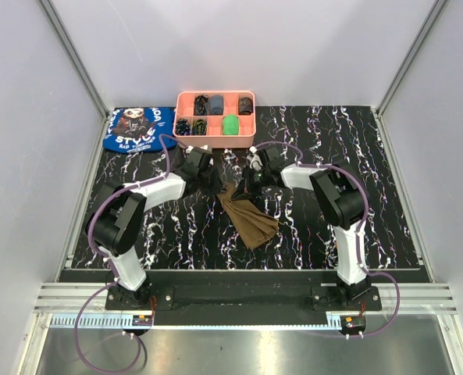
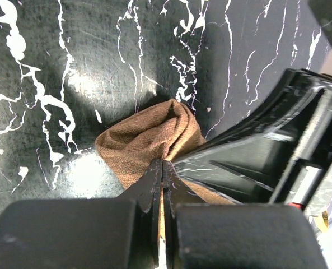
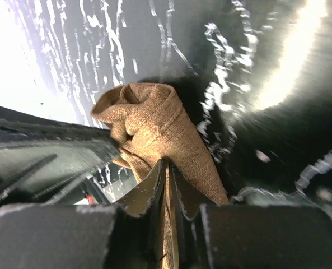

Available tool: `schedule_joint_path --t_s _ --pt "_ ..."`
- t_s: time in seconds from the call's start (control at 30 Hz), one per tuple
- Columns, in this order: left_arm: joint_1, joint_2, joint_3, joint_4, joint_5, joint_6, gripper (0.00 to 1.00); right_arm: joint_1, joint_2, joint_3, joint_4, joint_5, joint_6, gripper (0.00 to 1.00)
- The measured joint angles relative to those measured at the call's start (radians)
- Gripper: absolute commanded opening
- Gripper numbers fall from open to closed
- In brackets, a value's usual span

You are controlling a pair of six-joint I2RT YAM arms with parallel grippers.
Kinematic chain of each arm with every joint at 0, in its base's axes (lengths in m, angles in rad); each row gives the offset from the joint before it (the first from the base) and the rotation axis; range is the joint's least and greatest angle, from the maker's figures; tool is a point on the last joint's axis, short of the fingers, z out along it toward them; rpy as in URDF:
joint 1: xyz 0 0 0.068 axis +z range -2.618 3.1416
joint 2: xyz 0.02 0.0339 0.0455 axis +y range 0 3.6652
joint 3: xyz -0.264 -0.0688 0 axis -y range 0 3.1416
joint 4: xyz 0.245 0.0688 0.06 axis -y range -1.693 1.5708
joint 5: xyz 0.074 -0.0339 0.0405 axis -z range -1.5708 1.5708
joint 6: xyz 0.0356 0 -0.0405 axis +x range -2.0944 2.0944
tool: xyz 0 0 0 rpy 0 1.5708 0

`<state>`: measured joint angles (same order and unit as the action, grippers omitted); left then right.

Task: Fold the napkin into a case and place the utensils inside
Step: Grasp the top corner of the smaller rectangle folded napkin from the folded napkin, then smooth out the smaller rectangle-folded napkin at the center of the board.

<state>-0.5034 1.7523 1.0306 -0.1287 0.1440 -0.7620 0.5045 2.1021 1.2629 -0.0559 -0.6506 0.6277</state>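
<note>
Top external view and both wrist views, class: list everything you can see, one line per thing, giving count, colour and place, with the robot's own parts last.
olive-brown soft cloth napkin: one, olive-brown, bunched mid-table, far end pinched by both grippers
pink plastic compartment tray: one, pink, far edge of table, centre
small tray items: several, dark plus one green, in the tray's compartments
blue printed cloth with white lettering and cartoon face: one, blue, far left, beside the tray
black marble-patterned table: one, black with white veins, under everything
purple cables: two, purple, looping from the arm bases
robot arms: two, black and white, near edge
left gripper: one, black, shut on napkin
right gripper: one, black, shut on napkin
</note>
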Motion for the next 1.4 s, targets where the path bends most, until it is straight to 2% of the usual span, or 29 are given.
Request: schedule_joint_path --t_s 0.47,0.7,0.9,1.0,1.03,1.17,1.3,1.4 --pt "-0.012 -0.010 -0.027 0.008 -0.023 -0.042 0.00 0.050 0.093 0.053 0.135 -0.066 0.098 0.14" --pt "0.003 0.006 -0.008 -0.009 -0.023 -0.049 0.00 0.049 0.089 0.048 0.138 -0.054 0.098 0.23" --pt "0.021 0.049 0.004 0.004 -0.028 -0.050 0.00 0.051 -0.005 0.005 0.058 0.014 0.057 0.29" --pt "0.021 0.064 0.005 0.014 -0.029 -0.049 0.00 0.054 -0.056 0.001 0.006 0.035 0.028 0.36" --pt "0.021 0.064 0.005 0.014 -0.029 -0.047 0.01 0.054 -0.069 0.001 -0.005 0.041 0.019 0.41" --pt "0.021 0.062 0.007 0.010 -0.035 -0.028 0.24 0.054 -0.132 0.001 -0.087 0.086 -0.047 0.54" --pt "0.021 0.039 0.009 -0.015 -0.043 -0.009 0.41 0.054 -0.179 0.001 -0.185 0.133 -0.134 0.67" --pt "0.021 -0.010 0.017 -0.064 -0.050 0.010 0.47 0.054 -0.210 0.001 -0.258 0.167 -0.216 0.73"
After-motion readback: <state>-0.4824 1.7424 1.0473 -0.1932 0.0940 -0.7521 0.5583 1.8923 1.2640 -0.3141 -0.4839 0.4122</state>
